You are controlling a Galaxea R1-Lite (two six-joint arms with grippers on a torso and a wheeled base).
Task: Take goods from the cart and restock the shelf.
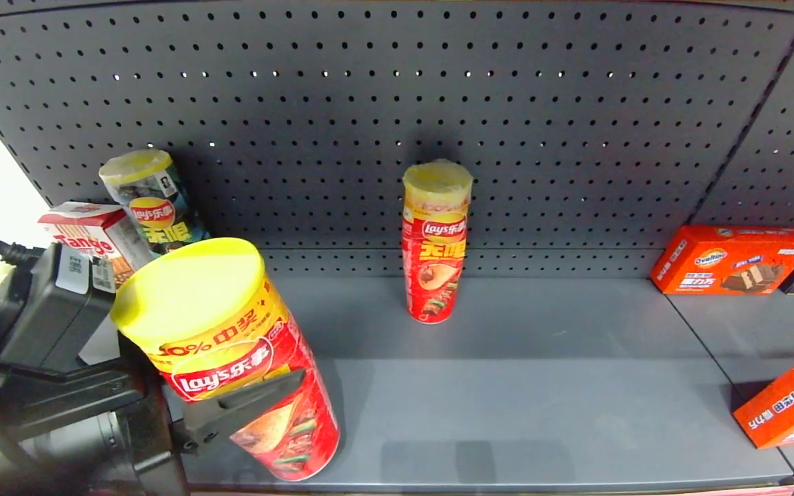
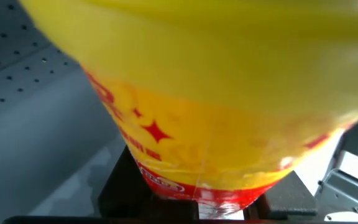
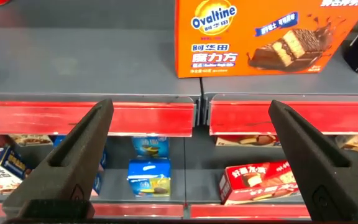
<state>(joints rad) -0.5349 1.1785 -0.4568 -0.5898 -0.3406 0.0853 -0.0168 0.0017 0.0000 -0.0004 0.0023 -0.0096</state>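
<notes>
**A:** Where are we in the restocking?

**B:** Mid-delivery, I'd judge. The left gripper (image 1: 252,396) is clamped round the red cardboard crisp tube with a yellow plastic lid (image 1: 231,344). One dark finger (image 1: 245,406) lies across its front, about halfway down the body. The tube looks tilted, with its lid towards the left edge and its base over the front left corner of the dark grey metal shelf (image 1: 542,386). I cannot tell whether the base touches the board.

**A:** And the other claw?

**B:** The right gripper (image 3: 188,186) is spread wide with nothing between its fingers. It hangs before the red front edge strip (image 3: 148,118), below an orange cardboard box (image 3: 260,37).

**A:** What's on the shelf so far?

**B:** A matching red tube with a yellow lid (image 1: 433,241) stands upright near the middle of the back edge. In the back left corner, a dark-bodied tube with a yellow lid (image 1: 152,200) leans beside a red and white carton (image 1: 90,234).

**A:** So the next move?

**B:** Probably bring the held tube upright and carry it in from the front edge to bare board beside the standing one, well apart from the leaning pair. Then set the base flat, and only then let go. Released at a tilt, something so tall and narrow would likely topple or roll off the front edge.
</notes>
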